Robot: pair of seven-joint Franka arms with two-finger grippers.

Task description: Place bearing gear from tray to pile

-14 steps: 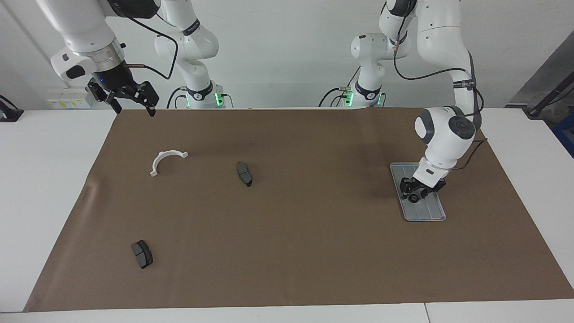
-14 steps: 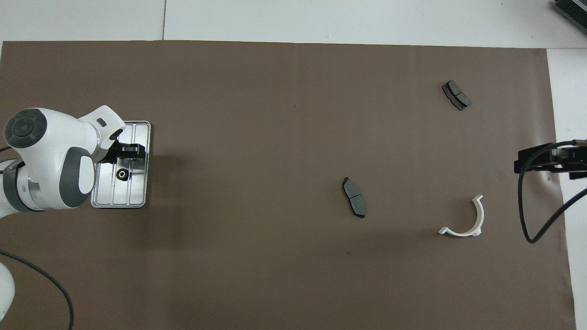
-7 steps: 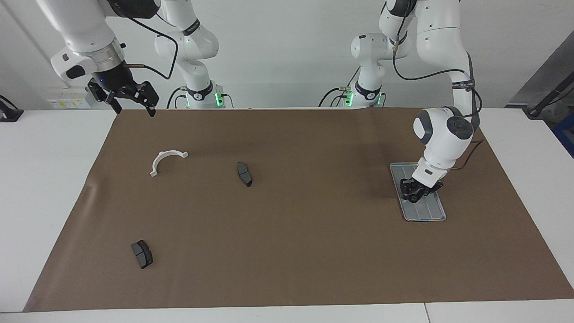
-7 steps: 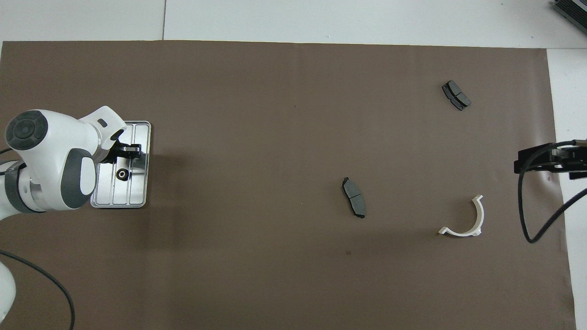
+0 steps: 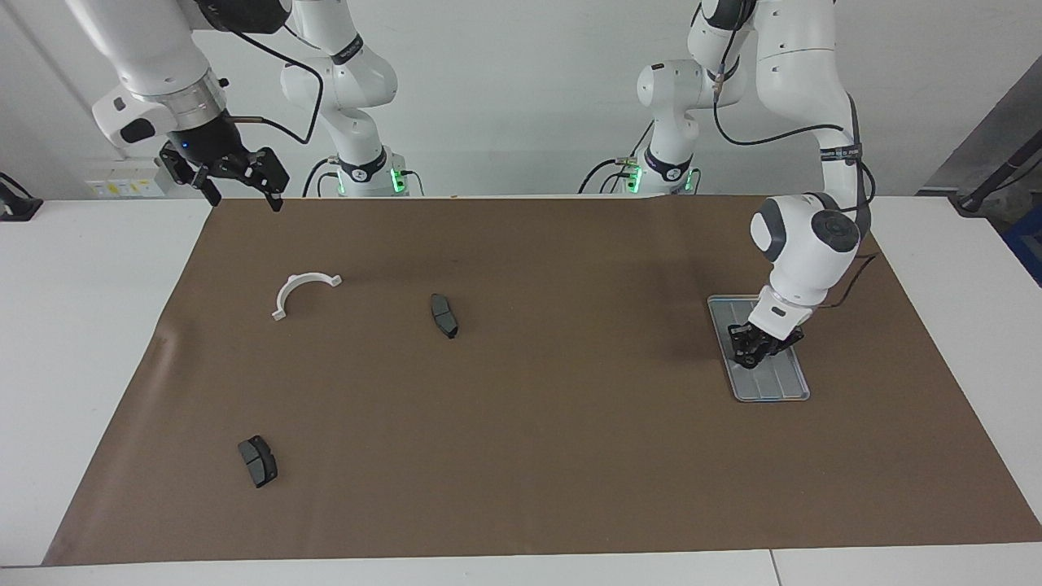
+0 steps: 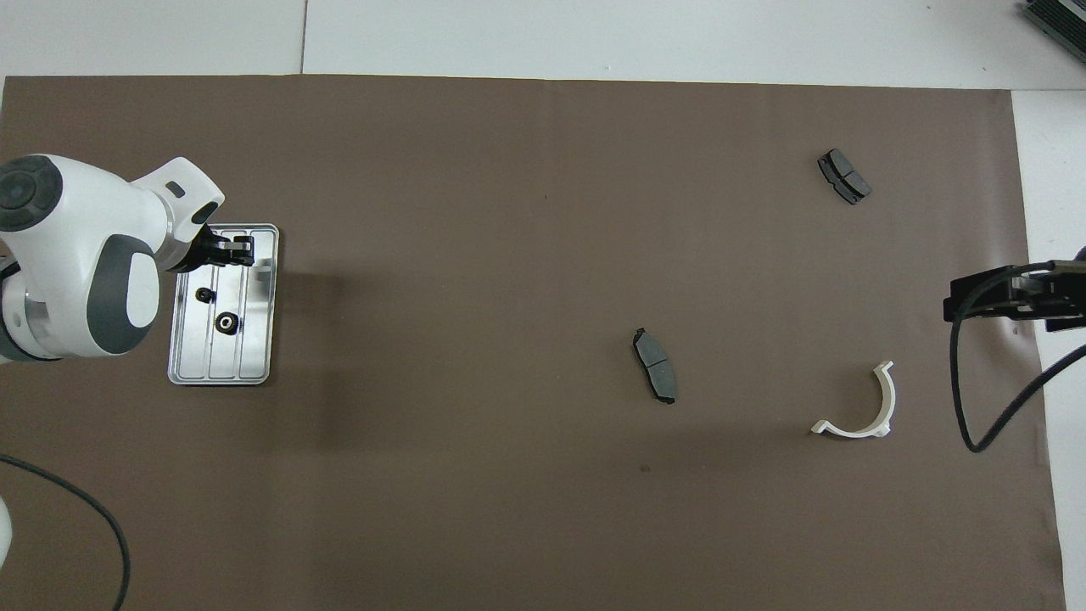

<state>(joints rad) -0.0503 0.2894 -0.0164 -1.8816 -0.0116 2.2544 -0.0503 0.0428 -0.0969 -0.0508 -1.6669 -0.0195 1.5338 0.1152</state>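
Left gripper: we see it low over the tray, at the tray's end farther from the robots; we cannot tell from either view whether it grips anything.
Right gripper: we see it raised over the bench's edge at the right arm's end, waiting, its two prongs set apart with nothing between them.
Bearing gears: in the overhead view two small black round parts lie in the tray's grooves, a ringed one and a smaller one beside it, farther from the robots.
Pile: we find no group of black gears on the brown mat; its place is undecided from these views.
Other parts: a white half-ring and two dark grey pads, one mid-bench, one far from the robots.
Step in hand: we judge that the left arm is working at a gear in the tray.
Doing it well: we would centre the gripper on one gear, align it with the groove, close on the gear's rim, and lift straight up so that the neighbouring gear and the tray stay put.
Hidden: in the facing view the gripper covers the gears; in the overhead view the wrist housing overhangs the tray's rim toward the left arm's end.
Hard to make out: contact between gripper and tray.
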